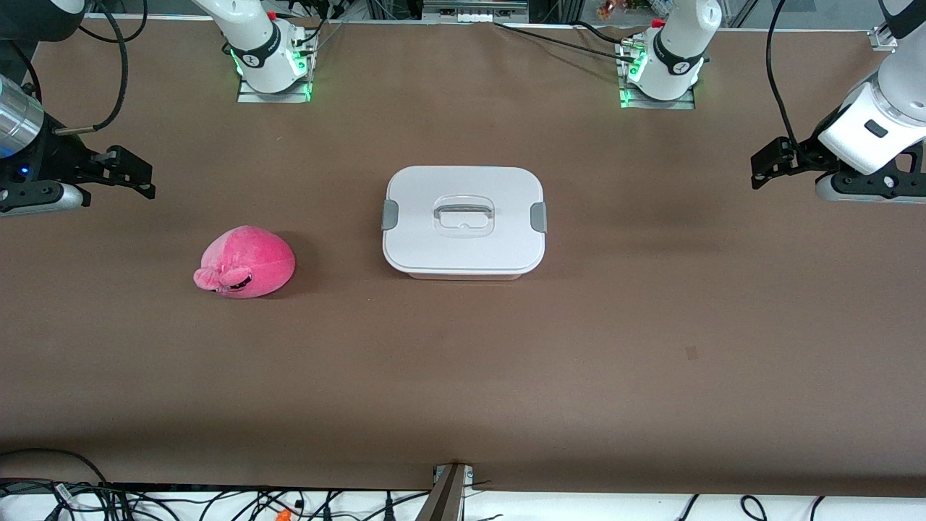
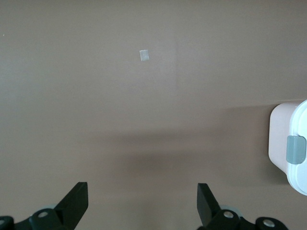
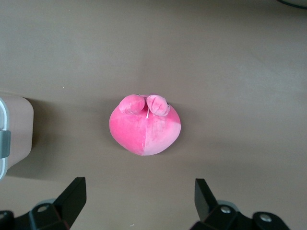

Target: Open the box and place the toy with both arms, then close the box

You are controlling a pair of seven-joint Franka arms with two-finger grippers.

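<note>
The box (image 1: 463, 221) stands shut at the table's middle, its white lid held by two grey side clips, the pale pink base showing below. One end of it shows in the left wrist view (image 2: 290, 148) and in the right wrist view (image 3: 14, 134). The hot-pink plush toy (image 1: 246, 262) lies on the table toward the right arm's end, a little nearer the front camera than the box; it also shows in the right wrist view (image 3: 145, 123). My left gripper (image 1: 768, 165) hangs open and empty over the left arm's end. My right gripper (image 1: 134, 175) hangs open and empty over the right arm's end.
The brown table top (image 1: 463, 376) is bare apart from a small pale mark (image 1: 692, 353) near the front, which also shows in the left wrist view (image 2: 144, 55). Cables (image 1: 217, 503) lie along the front edge. The arm bases (image 1: 271, 65) stand along the back edge.
</note>
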